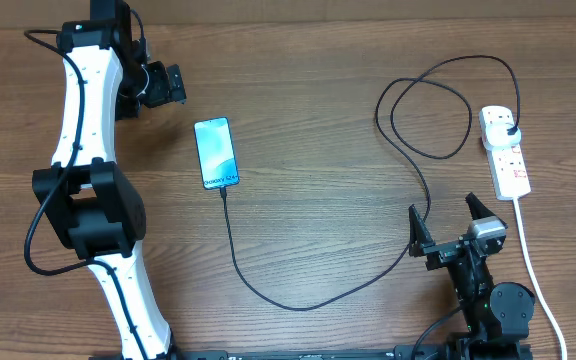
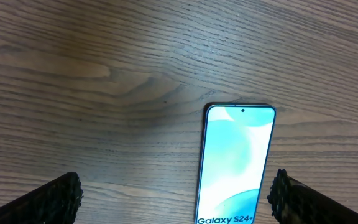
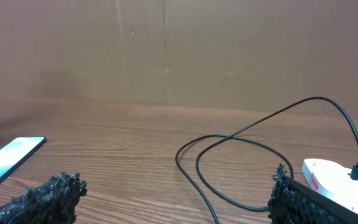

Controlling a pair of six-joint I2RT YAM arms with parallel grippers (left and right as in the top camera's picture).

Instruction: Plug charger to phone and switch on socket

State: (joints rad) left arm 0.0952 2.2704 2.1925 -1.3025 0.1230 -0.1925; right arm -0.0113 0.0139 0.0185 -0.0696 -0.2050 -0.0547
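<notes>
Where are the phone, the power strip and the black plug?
phone (image 1: 215, 150): overhead view, middle of its lit blue screen.
power strip (image 1: 512, 172): overhead view, white body below the plug.
black plug (image 1: 509, 131): overhead view, top of the plug in the strip.

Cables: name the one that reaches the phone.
The thin black charger cable, looping from the socket to the bottom edge of the phone. The thick white cord runs toward the table's front instead.

Light-blue phone (image 1: 216, 152) screen, black charger (image 1: 298, 290) cable, white socket (image 1: 506, 152) with red marks, brown wood-grain table (image 1: 328, 60)
</notes>
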